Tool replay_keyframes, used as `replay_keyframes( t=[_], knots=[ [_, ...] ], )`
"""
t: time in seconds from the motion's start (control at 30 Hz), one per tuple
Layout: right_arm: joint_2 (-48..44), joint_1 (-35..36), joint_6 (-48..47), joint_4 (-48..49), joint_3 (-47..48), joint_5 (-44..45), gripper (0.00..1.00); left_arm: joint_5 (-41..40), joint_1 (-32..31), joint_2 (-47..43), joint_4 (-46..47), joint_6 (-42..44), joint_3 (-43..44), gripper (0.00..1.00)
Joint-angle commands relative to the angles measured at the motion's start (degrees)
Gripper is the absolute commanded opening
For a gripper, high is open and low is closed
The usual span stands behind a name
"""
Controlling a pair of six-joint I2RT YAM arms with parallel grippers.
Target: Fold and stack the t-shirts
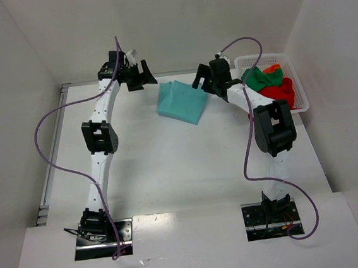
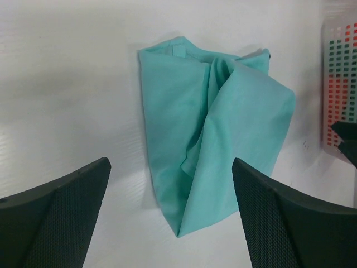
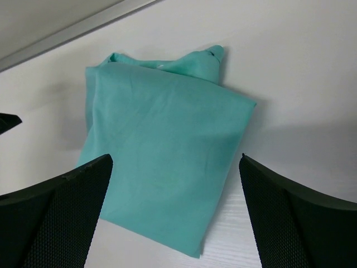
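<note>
Top view: the folded teal shirt [image 1: 182, 102] lies on the counter [image 1: 169, 166] at twelve o'clock between the left tool [image 1: 140, 75] and right tool [image 1: 204, 81], both spread wide and empty. Other shirts [image 1: 281, 90] sit in the basket [image 1: 257, 57] at two o'clock. Left wrist: the cloth is soft, matte and creased, likely light and limp, so pinch a folded edge. Right wrist: its top layer lies smooth.

This is a robotics lab test cell — a white table [image 1: 170, 173] boxed in by plain white walls [image 1: 174, 20], a left arm [image 1: 97, 142] and a right arm [image 1: 274, 131] bolted on metal plates [image 1: 123, 242] at its near edge, purple cables [image 1: 245, 165] looping loose beside them.
</note>
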Motion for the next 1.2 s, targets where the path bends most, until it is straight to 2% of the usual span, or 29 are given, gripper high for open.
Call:
replay_keyframes(
  t=[0.0,0.07,0.3,0.47,0.53,0.63,0.67,0.77,0.8,0.9,0.93,1.1,1.17],
  knots=[
    [2.15,-0.1,-3.6,-1.88,5.46,-1.0,1.0,0.2,-1.03,-5.52,-2.75,4.08,-1.1,0.97],
    [2.16,-0.1,-3.6,-2.79,6.17,-1.0,1.0,0.91,-1.73,-6.92,-4.24,6.02,-3.21,0.97],
    [-1.35,-0.1,1.58,0.73,-7.0,-3.19,1.0,0.56,-5.51,-9.48,-4.87,9.99,-15.51,0.94],
    [-0.74,-0.1,2.11,1.96,-8.86,-8.12,1.0,-2.6,-6.75,-15.26,3.1,9.38,-29.74,0.91],
    [0.57,-0.1,2.11,2.48,-8.86,-10.04,1.0,-3.22,-6.75,-16.85,5.31,8.59,-34.4,0.86],
    [2.15,-0.1,2.11,3.01,-7.46,-12.07,0.97,-3.4,-6.23,-19.58,7.43,8.05,-40.91,0.76],
    [2.16,-0.1,2.11,3.01,-6.93,-12.78,0.97,-3.4,-6.22,-19.58,8.13,8.05,-42.93,0.67],
    [3.3,-0.1,2.11,3.63,-6.39,-14.36,0.88,-2.34,-6.22,-20.73,9.36,7.53,-45.49,0.53],
    [3.83,-0.1,2.63,4.33,-6.39,-15.06,0.83,-1.82,-6.74,-21.25,9.89,7.52,-46.19,0.48],
    [4.44,-0.1,3.16,4.33,-6.39,-15.59,0.74,-1.12,-6.75,-21.78,10.42,7.0,-48.74,0.4],
    [4.45,-0.1,3.17,4.33,-6.39,-15.59,0.71,-0.24,-6.75,-21.78,10.94,7.0,-49.36,0.3],
    [3.66,1.03,3.17,4.33,-9.02,-16.12,0.7,0.91,-7.88,-23.72,12.79,5.77,-55.41,0.09],
    [2.0,1.04,3.69,4.94,-10.17,-16.12,0.69,0.91,-8.5,-26.08,13.4,5.77,-58.05,0.05]
  ],
)
